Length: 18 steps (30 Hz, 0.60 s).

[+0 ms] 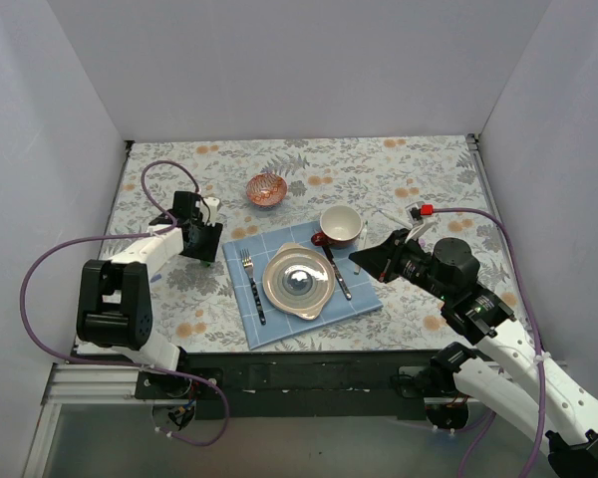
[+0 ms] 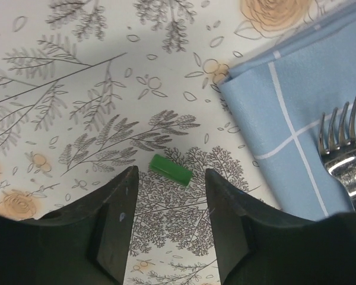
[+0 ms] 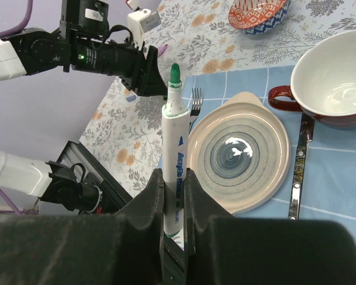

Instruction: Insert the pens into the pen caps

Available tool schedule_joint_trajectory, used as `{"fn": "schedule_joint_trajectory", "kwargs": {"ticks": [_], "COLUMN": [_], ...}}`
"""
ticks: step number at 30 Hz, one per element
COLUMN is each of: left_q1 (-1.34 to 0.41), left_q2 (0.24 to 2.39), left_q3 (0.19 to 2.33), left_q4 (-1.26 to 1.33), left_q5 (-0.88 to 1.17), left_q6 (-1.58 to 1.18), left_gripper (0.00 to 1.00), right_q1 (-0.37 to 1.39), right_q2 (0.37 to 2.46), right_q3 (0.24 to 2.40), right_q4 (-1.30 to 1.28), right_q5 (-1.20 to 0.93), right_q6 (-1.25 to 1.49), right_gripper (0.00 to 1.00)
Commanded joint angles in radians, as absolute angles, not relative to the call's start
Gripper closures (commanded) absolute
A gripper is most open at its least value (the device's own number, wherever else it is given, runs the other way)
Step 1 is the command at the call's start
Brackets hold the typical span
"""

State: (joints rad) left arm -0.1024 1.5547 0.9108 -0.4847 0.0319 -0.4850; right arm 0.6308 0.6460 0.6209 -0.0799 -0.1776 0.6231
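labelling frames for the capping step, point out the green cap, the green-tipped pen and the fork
green cap (image 2: 171,170), left wrist view, middle of its side
green-tipped pen (image 3: 175,139), right wrist view, white barrel above the fingers
fork (image 2: 340,160), left wrist view, base of the tines

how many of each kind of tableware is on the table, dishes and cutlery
bowl: 1
cup: 1
plate: 1
fork: 1
knife: 1
total: 5

light: bright, even | shadows: soft, faint | glare: plate (image 3: 234,151) centre, fork (image 2: 343,169) tines | focus: sharp
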Motion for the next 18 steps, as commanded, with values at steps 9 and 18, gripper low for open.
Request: {"fn": "schedule_joint_trajectory", "kwargs": {"ticks": [9, 18], "left_q1": [-0.087, -0.069], "left_q2": [1.531, 1.492], "left_q3": [1.112, 1.089], "left_q4": [-0.604, -0.748], "left_q5": [-0.248, -0.222], "left_q6": [-1.15, -1.782], "left_gripper": [0.41, 0.35], "right_q1": [0.637, 0.637], "right_q2": [0.598, 0.568], "right_q3": [0.653, 0.626], "right_q4": [-0.071, -0.066], "right_q5": [-0.158, -0.133], "right_q6": [0.615, 0.62], "right_gripper": [0.99, 0.99]}}
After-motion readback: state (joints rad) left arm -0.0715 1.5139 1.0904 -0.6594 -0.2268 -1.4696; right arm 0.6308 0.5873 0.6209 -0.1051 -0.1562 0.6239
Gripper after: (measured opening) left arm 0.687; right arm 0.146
